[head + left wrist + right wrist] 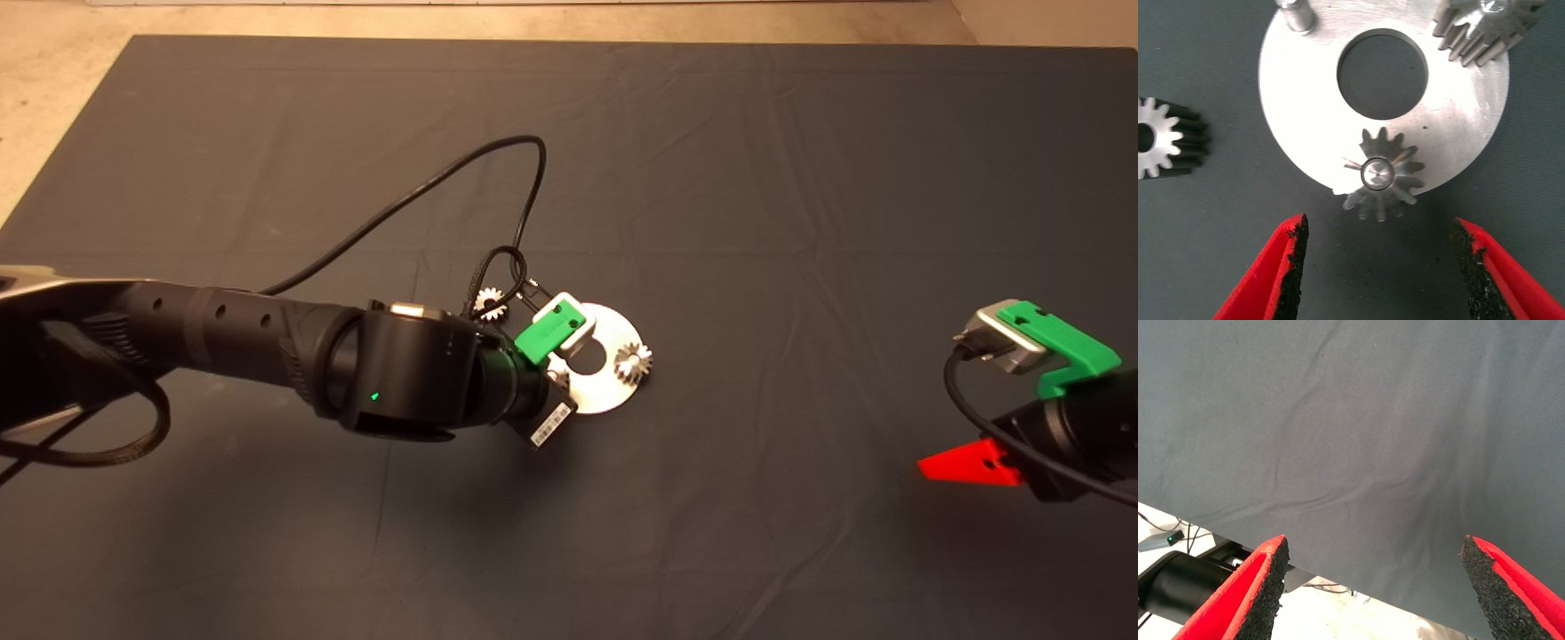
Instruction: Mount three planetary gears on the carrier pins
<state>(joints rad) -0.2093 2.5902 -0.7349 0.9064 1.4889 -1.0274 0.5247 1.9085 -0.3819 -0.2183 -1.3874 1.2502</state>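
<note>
Gears are the first thing you should look at: two planetary gears already sit on carrier pins of the disc (1305, 113). One gear (1381, 175) sits on its pin at the disc rim nearest to the left hand (1375, 263), and its teeth stick out a little over the edge. The second seated gear (633, 363) is at about 3 o'clock on the disc in the head view, also overhanging the rim. The third gear (490, 303) lies loose on the mat (800, 178), just beside the disc at about 10 o'clock, not touching it. One pin (1297, 15) stands bare at the rim.

Your left hand is over the 8 o'clock side of the disc with its fingers (1288, 267) partly open and holding nothing; they stand apart from the near gear. A black cable (427, 191) loops over the mat toward 12 o'clock.

Your right hand (969, 466) waits at the lower right edge, well apart from the disc, also partly open and holding nothing, near the mat's edge. Between both hands the mat is bare, with only some wrinkles.
</note>
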